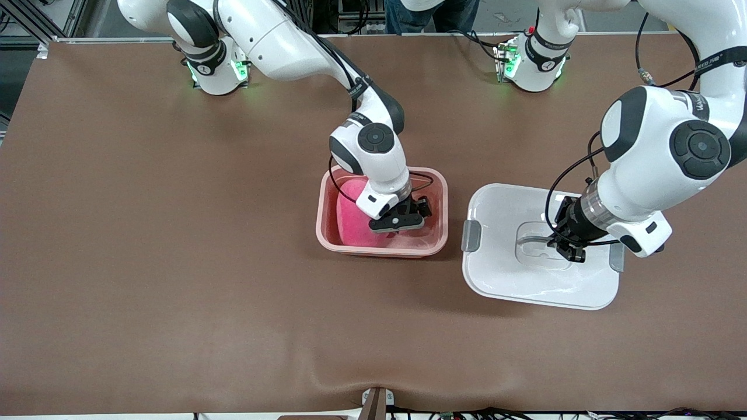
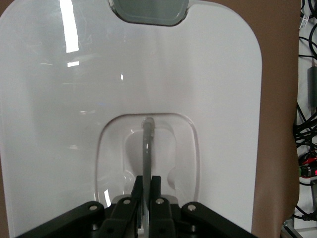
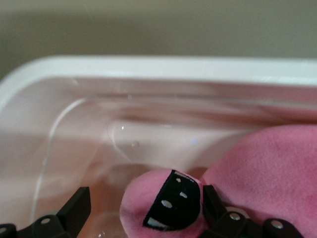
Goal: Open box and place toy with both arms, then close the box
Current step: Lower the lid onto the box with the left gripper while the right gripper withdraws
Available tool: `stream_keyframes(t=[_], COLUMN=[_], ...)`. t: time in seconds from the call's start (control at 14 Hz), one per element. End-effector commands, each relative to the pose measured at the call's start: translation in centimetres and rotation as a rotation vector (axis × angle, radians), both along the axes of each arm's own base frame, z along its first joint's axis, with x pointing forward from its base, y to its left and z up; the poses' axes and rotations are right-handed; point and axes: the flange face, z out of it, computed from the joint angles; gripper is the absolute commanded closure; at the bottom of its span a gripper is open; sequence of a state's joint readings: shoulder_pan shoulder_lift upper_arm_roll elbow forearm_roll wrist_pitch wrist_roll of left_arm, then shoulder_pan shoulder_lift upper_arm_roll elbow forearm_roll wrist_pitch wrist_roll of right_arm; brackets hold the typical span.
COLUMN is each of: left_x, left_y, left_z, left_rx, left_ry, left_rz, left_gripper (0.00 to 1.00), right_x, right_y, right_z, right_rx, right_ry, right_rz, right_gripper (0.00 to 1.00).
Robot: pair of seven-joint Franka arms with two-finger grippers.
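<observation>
Now the right gripper (image 1: 401,219), fingers spread around the toy (image 1: 356,219) inside the box (image 1: 440,192), should lift straight out; at three o'clock, the left gripper (image 1: 569,248) pinches the lid (image 1: 502,274) handle (image 2: 147,148), ready to carry it level.

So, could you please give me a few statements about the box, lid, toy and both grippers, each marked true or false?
1. The pink toy lies inside the box base. True.
2. The white lid sits on the base. False: it lies on the table beside it, toward the left arm's end.
3. The left gripper is shut on the lid handle. True.
4. The right gripper hangs over bare table. False: it is in the base, at the toy.
</observation>
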State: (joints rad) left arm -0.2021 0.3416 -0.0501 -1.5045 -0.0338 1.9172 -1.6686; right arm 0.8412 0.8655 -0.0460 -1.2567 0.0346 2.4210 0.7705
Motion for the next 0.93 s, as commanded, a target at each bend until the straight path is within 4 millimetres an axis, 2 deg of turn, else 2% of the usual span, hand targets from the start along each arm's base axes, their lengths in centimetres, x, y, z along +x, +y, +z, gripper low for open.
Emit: stream_keyframes(t=[0.0, 0.14, 0.36, 0.5, 0.71, 0.86], left_x=[-0.9, -0.9, -0.9, -0.9, -1.1, -1.5], left_y=[0.4, 0.4, 0.4, 0.3, -0.4, -2.2], left_z=[0.8, 0.8, 0.9, 1.2, 1.7, 2.0], left_rx=[-0.02, -0.02, -0.021, -0.021, -0.026, -0.048], left_ry=[-0.002, -0.002, -0.004, -0.008, -0.015, -0.011], left_rz=[-0.015, -0.015, -0.013, -0.013, -0.004, 0.005], left_gripper=[1.0, 1.0, 1.0, 1.0, 1.0, 1.0], right_x=[1.0, 1.8, 3.9, 5.6, 6.8, 7.2], right_y=[-1.1, -2.1, -6.0, -10.0, -16.2, -20.3], right_z=[4.0, 7.1, 11.9, 15.1, 18.6, 20.4], right_rx=[-0.003, 0.007, -0.01, -0.03, -0.106, -0.122], right_ry=[-0.047, -0.058, -0.036, -0.014, 0.035, 0.052], right_rz=[-0.03, -0.042, -0.096, -0.134, -0.035, -0.034], right_gripper=[0.0, 0.0, 0.0, 0.0, 0.0, 0.0])
